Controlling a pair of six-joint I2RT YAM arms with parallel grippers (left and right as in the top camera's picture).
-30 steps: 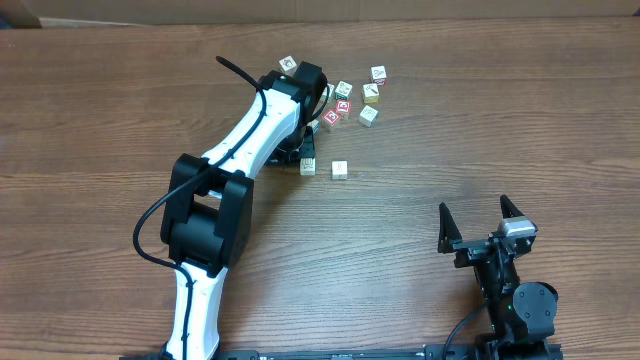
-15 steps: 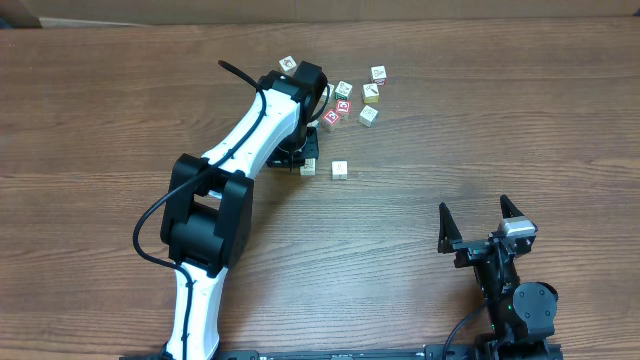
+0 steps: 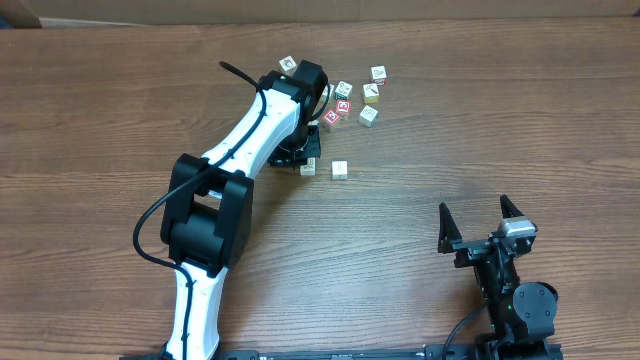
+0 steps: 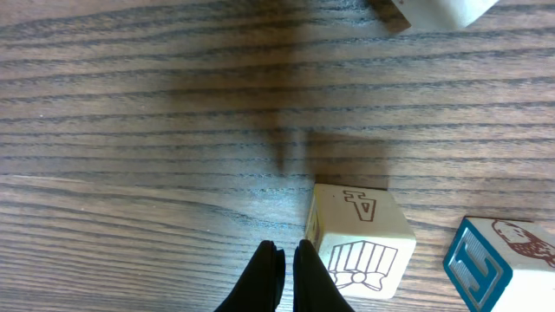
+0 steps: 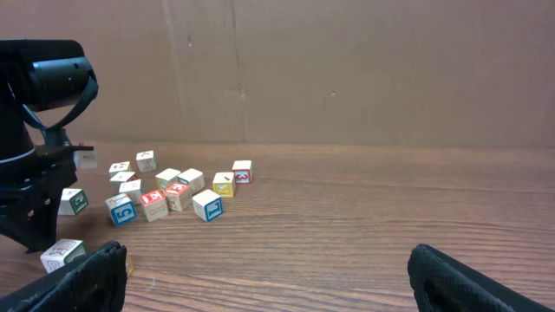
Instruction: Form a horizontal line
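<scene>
No row of touching cubes shows. Two pale cream cubes lie apart, side by side: one (image 3: 308, 167) by my left gripper (image 3: 303, 153), the other (image 3: 340, 169) to its right. In the left wrist view my left gripper (image 4: 283, 270) is shut and empty, low over the wood. Its right finger is against the cream cube with a gift picture (image 4: 360, 239). A blue-edged cube (image 4: 500, 265) lies to the right. My right gripper (image 3: 480, 224) is open and empty near the front right, far from the cubes; its fingers frame the right wrist view (image 5: 277, 282).
Several loose cubes, some red-faced (image 3: 344, 106), are scattered in a cluster (image 3: 369, 114) beyond the left gripper, with one apart (image 3: 288, 64). The cluster also shows in the right wrist view (image 5: 178, 195). A brown cardboard wall (image 5: 347, 69) stands behind the table.
My left gripper has moved a little to the right. Both cream cubes and the right arm stay in place.
</scene>
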